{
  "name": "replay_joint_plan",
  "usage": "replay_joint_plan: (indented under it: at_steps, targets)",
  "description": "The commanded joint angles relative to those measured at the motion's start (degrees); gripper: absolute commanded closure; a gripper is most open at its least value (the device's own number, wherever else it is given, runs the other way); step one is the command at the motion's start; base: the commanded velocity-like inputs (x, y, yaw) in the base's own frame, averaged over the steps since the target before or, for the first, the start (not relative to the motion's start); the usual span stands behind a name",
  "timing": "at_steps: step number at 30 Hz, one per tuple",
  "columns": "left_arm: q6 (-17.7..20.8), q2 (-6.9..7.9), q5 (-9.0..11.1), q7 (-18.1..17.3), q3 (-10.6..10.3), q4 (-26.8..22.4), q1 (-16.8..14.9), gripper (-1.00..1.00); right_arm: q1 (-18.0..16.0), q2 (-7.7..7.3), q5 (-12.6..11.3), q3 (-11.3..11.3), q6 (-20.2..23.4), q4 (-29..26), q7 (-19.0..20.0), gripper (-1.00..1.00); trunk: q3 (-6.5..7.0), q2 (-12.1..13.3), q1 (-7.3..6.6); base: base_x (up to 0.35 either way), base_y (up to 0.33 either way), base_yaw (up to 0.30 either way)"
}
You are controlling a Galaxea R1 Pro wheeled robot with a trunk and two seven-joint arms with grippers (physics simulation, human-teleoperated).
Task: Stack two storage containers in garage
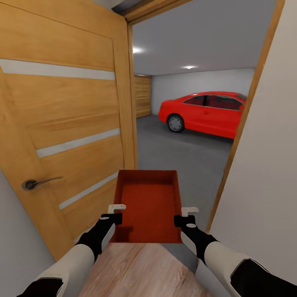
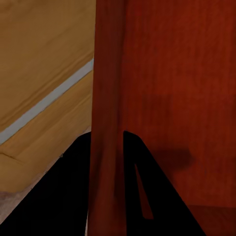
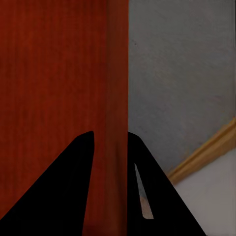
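I hold one orange-red storage container (image 1: 148,202) level in front of me, its open top up and nothing inside. My left gripper (image 1: 116,212) is shut on its left wall (image 2: 105,98) and my right gripper (image 1: 184,216) is shut on its right wall (image 3: 110,73). In each wrist view the thin wall stands between the two dark fingers. Through the doorway ahead lies the garage, with its dark grey floor (image 1: 181,152) and white walls. The living room is out of view.
An open wooden door (image 1: 62,123) with a lever handle (image 1: 37,182) stands close on the left. A white wall (image 1: 264,165) and the wooden door frame (image 1: 243,123) close in on the right. A red car (image 1: 206,113) is parked at the garage's far right. Light wood planks (image 1: 136,268) lie underfoot.
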Motion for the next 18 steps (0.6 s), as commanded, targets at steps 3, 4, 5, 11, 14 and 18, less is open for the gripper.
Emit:
replay_joint_plan:
  at_steps: [3,4,5,11,14,18]
  targets:
    - [0.3,2.55,-0.2,0.3,-0.3,0.7,0.0,1.00,-0.1,0.01,0.2,-0.7,-2.1,-0.2,0.0,1.00,-0.12,-0.1,0.06,0.218,0.227,-0.213]
    - [0.3,2.55,-0.2,0.3,-0.3,0.7,0.0,1.00,-0.1,0.01,0.2,-0.7,-2.1,-0.2,0.0,1.00,-0.12,-0.1,0.06,0.218,0.209,-0.232]
    - [0.3,2.55,-0.2,0.3,-0.3,0.7,0.0,1.00,-0.1,0.01,0.2,-0.7,-2.1,-0.2,0.0,1.00,-0.12,-0.1,0.06,0.215,0.198,-0.236]
    - [0.3,2.55,-0.2,0.3,-0.4,0.6,0.0,1.00,-0.1,0.01,0.2,-0.7,-2.1,-0.2,0.0,1.00,-0.12,-0.1,0.06,0.129,0.112,-0.241]
    - [0.3,2.55,-0.3,0.4,-0.4,0.6,0.0,1.00,-0.1,0.01,0.2,-0.7,-2.1,-0.2,0.0,1.00,-0.12,-0.1,0.06,0.020,0.017,-0.243]
    - [0.3,2.55,-0.3,0.4,-0.4,0.5,0.0,1.00,-0.1,0.01,0.2,-0.6,-2.1,-0.2,0.0,1.00,-0.12,-0.1,0.06,0.006,0.005,-0.243]
